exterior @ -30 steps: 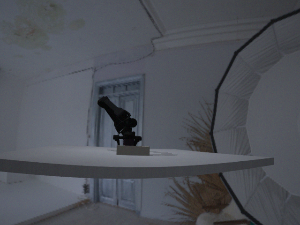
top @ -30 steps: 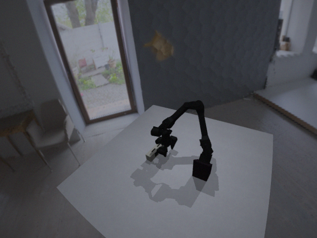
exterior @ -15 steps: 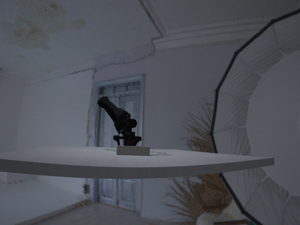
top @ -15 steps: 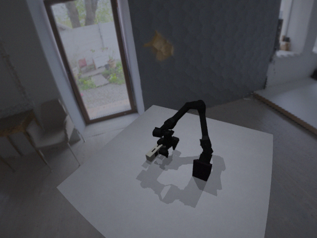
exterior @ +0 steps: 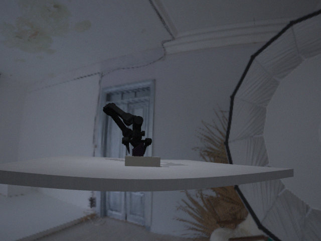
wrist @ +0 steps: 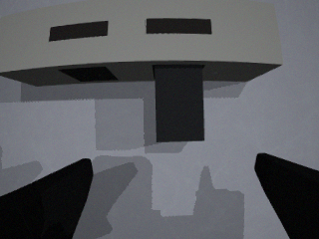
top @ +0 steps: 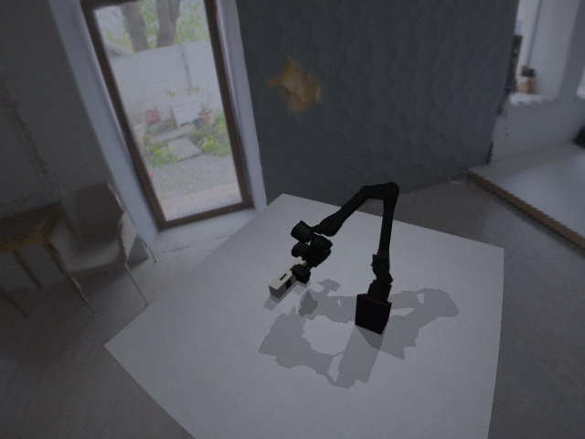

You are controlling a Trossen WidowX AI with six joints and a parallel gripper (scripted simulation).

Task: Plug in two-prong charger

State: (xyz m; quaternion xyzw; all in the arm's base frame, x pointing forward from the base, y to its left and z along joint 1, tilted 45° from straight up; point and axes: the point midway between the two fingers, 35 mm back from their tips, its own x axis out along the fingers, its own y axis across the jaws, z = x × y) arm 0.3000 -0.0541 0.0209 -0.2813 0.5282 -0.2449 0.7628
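Note:
The cream power strip sits on the table, with two dark slots on top. Its left outlet shows as an empty dark opening in the side facing my gripper. The dark charger stands straight out from that side at the right outlet, its inner end against the strip. No prongs show, and how deep they sit is hidden. My gripper is open and empty. In the wrist view its fingertips are spread wide, behind the charger's outer end and to either side of it.
The white table carries the strip and the dark arm base. Shadows of the arm fall across the table around the base and below the charger. A chair stands on the floor beyond the table's left edge.

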